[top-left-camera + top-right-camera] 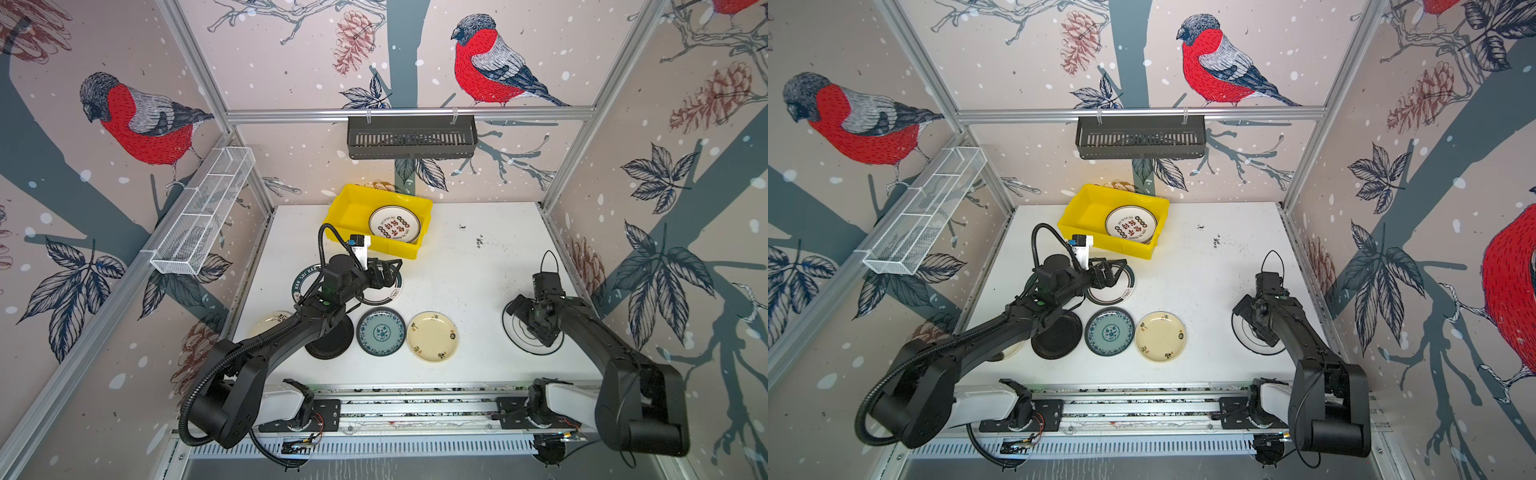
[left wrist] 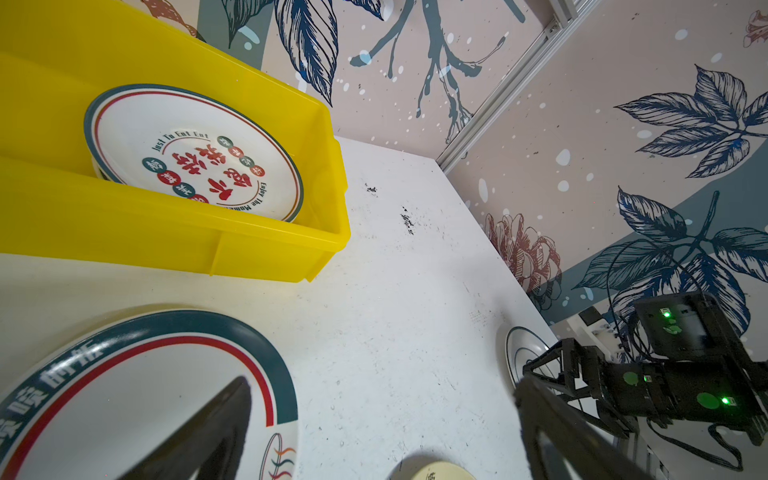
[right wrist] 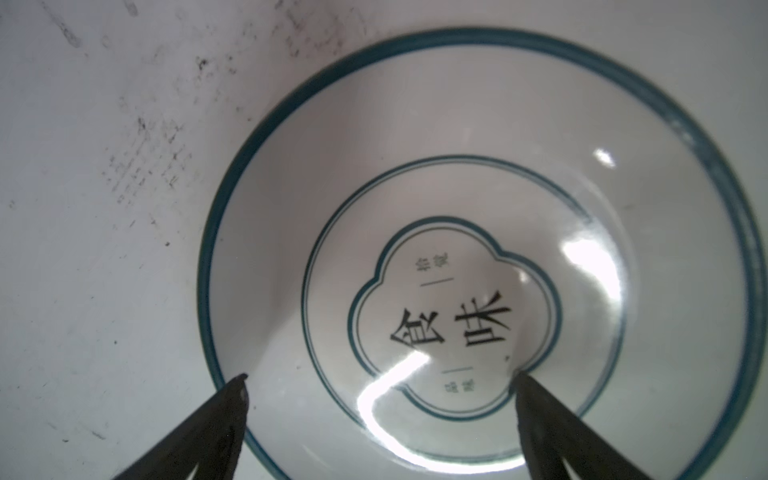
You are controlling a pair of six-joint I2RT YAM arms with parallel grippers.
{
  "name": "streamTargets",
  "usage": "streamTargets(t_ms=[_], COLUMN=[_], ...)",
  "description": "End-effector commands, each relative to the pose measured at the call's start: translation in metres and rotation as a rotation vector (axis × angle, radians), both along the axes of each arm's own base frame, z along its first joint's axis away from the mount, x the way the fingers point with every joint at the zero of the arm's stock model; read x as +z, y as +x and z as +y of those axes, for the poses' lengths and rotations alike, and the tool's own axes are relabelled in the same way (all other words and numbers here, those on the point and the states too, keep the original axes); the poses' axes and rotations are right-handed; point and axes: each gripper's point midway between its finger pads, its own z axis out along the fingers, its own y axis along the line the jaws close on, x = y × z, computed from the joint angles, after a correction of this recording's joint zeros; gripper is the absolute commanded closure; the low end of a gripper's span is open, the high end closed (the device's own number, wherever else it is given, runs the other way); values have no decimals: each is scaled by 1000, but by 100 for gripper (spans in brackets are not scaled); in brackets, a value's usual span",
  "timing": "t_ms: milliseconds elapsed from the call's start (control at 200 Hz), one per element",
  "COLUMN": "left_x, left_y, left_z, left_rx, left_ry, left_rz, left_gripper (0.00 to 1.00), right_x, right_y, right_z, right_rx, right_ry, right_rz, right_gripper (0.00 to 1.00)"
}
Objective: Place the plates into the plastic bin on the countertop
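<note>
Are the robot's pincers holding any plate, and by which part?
Nothing is held. The left pincer and right pincer both stand open, empty.

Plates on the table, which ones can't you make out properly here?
- Cream plate at the left: mostly under the left arm, top views.
- Lettered-rim plate: left arm crosses it in top views; one plate or two, cannot tell.
- Yellow bin: count beneath its top plate hidden, every view.
- White plate: right arm covers its middle, top views.
</note>
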Motion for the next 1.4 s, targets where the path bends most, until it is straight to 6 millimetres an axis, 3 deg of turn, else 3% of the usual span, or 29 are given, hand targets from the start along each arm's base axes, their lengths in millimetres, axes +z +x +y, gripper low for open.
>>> streamTargets(t_ms=[0, 625, 1396], left_x=[8, 0, 0], left_y=[0, 3, 0], left_z=[-4, -8, -23], left_rx=[-12, -12, -33], left_ry=[-29, -11, 3], left_rz=[-22, 7, 12], left_gripper=[2, 2, 2], right_x=[-1, -13, 9], right_y=[10, 36, 77], right_z=[18, 56, 122], right_rx=[26, 135, 276], right_ry=[105, 183, 340], right_rz=[-44, -46, -136], right_gripper=[1, 0, 1])
